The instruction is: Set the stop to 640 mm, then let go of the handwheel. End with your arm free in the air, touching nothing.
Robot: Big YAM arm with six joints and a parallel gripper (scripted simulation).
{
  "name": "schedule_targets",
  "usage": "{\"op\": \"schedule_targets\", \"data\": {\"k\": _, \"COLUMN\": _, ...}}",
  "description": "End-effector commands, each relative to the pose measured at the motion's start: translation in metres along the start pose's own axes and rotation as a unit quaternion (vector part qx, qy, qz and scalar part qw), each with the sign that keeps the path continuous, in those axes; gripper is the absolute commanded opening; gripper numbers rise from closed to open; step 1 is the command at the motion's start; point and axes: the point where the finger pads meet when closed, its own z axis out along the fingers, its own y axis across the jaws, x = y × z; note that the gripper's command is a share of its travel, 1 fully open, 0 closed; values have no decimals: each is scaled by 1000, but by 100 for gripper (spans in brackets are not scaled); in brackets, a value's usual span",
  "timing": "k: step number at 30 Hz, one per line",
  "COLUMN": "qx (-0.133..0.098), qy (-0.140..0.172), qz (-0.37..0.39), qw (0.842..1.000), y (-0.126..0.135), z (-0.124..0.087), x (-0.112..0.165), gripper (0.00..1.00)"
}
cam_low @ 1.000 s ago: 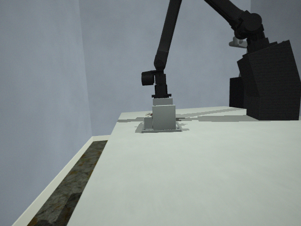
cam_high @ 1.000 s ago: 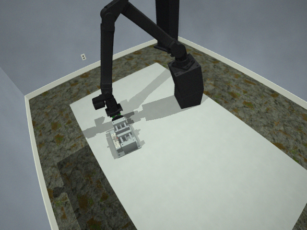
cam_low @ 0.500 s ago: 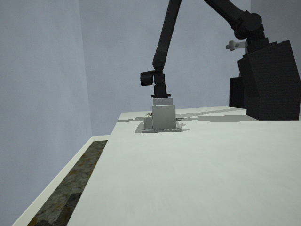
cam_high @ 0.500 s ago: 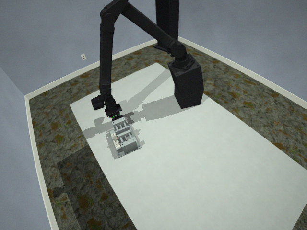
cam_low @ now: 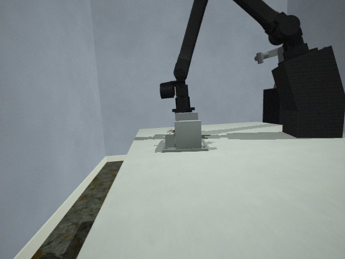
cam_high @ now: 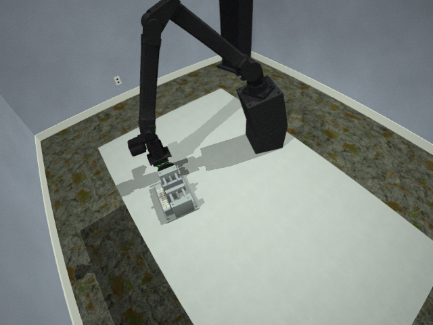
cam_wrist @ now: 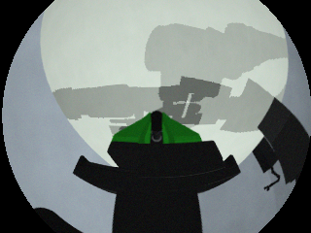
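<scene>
A small grey stop fixture point(cam_high: 176, 193) stands on the white table top, with a scale strip point(cam_high: 161, 199) and a small red pointer along its left side. It also shows in the exterior view point(cam_low: 186, 134) as a grey block on a flat base. The dark handwheel point(cam_high: 162, 164) sits at the fixture's far end. My gripper point(cam_high: 160, 161) comes down from above and is shut on the handwheel. In the wrist view the dark handwheel point(cam_wrist: 155, 132) lies between my green fingers. The scale numbers are too small to read.
The arm's dark base block point(cam_high: 264, 113) stands at the far side of the table. The table's left edge point(cam_low: 117, 178) drops to a mottled floor. A wall socket point(cam_high: 118, 80) is on the back wall.
</scene>
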Motion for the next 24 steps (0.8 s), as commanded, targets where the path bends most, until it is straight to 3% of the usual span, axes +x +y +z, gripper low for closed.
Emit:
{"op": "schedule_targets", "data": {"k": 1, "qx": -34, "qy": -3, "qz": 1, "qw": 999, "y": 42, "z": -5, "x": 4, "gripper": 6}}
{"op": "schedule_targets", "data": {"k": 14, "qx": -35, "qy": -3, "qz": 1, "qw": 999, "y": 46, "z": -8, "x": 4, "gripper": 6}}
{"op": "schedule_targets", "data": {"k": 18, "qx": -54, "qy": -4, "qz": 1, "qw": 999, "y": 62, "z": -31, "x": 3, "gripper": 6}}
{"op": "schedule_targets", "data": {"k": 24, "qx": -57, "qy": -4, "qz": 1, "qw": 998, "y": 64, "z": -35, "x": 2, "gripper": 6}}
